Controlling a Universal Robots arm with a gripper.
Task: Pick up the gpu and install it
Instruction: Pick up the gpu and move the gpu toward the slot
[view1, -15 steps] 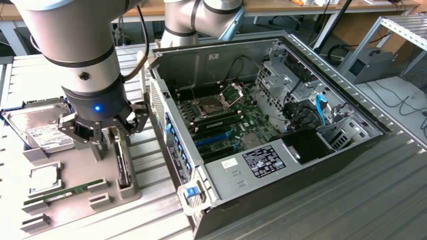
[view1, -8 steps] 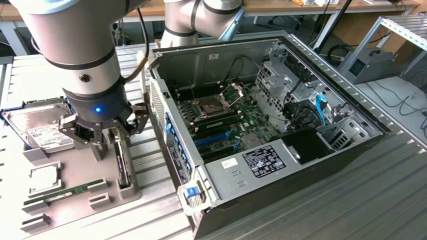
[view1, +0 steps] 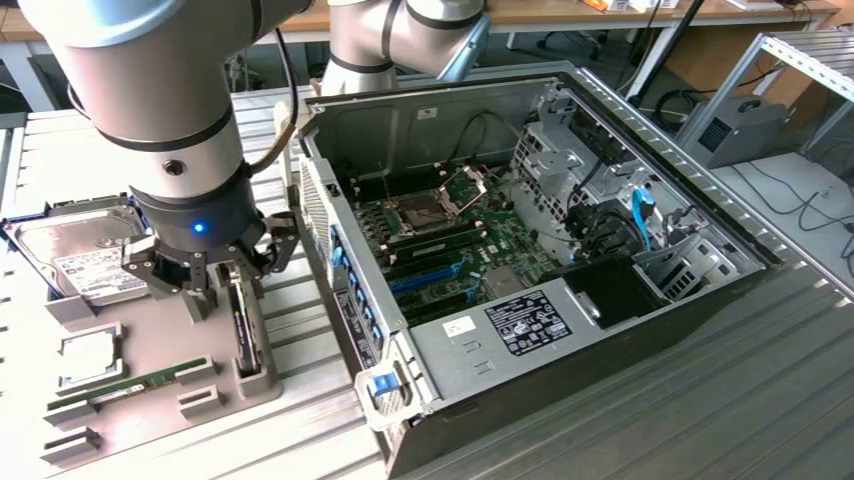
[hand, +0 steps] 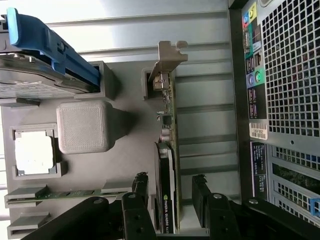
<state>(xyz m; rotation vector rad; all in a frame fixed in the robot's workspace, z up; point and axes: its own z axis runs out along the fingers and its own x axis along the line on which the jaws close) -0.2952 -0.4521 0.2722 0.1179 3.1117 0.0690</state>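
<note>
In the exterior view, the robot arm (view1: 160, 110) reaches down over a grey holder tray (view1: 160, 325) on the ribbed metal table (view1: 747, 400). The jaws hang low over the gpu (view1: 246, 325), which stands on edge in a slot on the side of the tray next to the computer case (view1: 534, 330). The tray also carries a hard drive (view1: 83, 255), a processor chip (view1: 91, 358) and a memory stick (view1: 134, 385). The case lies open, with its motherboard (view1: 447, 235) exposed.

In the wrist view, the gpu (hand: 167, 150) stands upright in its slot, with its silver end bracket (hand: 167, 57) at the end away from the jaws. The jaws are open, one on each side of the card, with a gap showing on both sides. The hard drive (hand: 35, 75) in its blue carrier, the processor chip (hand: 34, 152) and the memory stick (hand: 65, 193) lie on the tray (hand: 125, 150). The case's perforated rear panel (hand: 290, 75) stands just beside the tray.
</note>
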